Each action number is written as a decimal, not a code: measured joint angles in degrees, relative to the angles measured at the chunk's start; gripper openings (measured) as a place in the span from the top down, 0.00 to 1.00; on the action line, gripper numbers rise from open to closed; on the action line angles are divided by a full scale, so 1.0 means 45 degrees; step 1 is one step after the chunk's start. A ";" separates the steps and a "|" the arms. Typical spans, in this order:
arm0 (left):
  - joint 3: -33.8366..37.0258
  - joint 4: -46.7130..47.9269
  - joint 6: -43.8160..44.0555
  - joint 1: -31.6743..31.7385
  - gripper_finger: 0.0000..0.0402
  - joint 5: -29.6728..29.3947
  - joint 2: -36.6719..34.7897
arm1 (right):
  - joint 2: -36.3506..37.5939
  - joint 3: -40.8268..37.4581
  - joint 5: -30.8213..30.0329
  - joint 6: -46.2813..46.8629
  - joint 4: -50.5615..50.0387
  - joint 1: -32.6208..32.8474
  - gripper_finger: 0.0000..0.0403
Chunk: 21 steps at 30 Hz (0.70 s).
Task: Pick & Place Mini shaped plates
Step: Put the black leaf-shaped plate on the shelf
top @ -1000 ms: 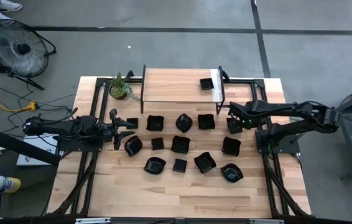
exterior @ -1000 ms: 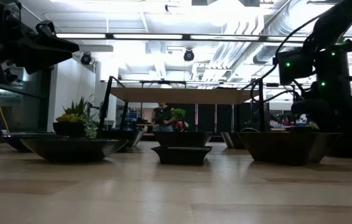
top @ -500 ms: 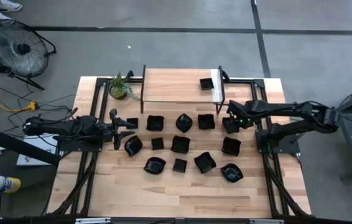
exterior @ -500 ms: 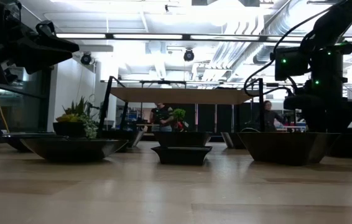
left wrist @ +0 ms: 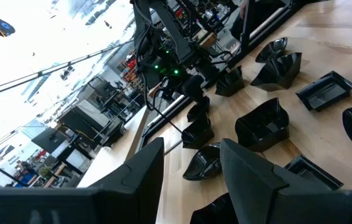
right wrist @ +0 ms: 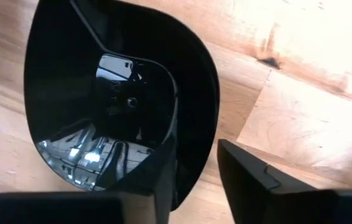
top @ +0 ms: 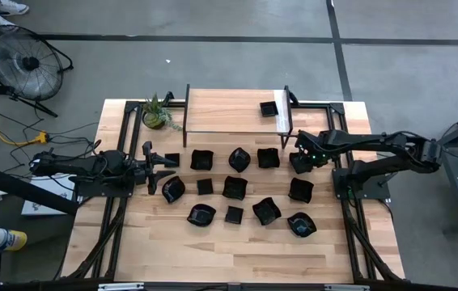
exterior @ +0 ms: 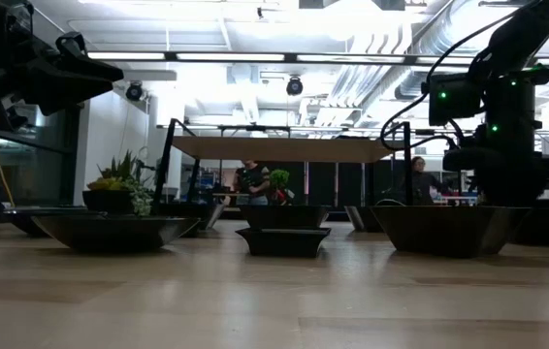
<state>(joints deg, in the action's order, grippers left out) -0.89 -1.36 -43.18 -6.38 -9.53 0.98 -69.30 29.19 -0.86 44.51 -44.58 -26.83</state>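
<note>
Glossy black rounded mini plate, at the table's three o'clock edge, sits rim between the right gripper's part-open jaws; left gripper gapes empty.

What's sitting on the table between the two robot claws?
Seen from above, black mini plates lie between the left claw and the right claw: a small square one, then three in a row across the table's middle.

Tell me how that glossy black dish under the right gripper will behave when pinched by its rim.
The dish looks rigid, so it probably won't flex. Its mirror-like glaze suggests it may slip between the right gripper fingers. Gripped at one rim edge, it would likely tilt.
</note>
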 joint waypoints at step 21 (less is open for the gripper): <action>-0.0001 0.0003 0.0000 -0.0001 0.62 0.0002 -0.0001 | 0.0574 0.0024 0.0624 -0.1020 -0.0068 -0.0306 0.99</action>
<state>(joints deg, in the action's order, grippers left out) -0.89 -1.34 -43.18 -6.39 -9.52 0.98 -66.71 29.30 1.94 39.92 -44.88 -28.21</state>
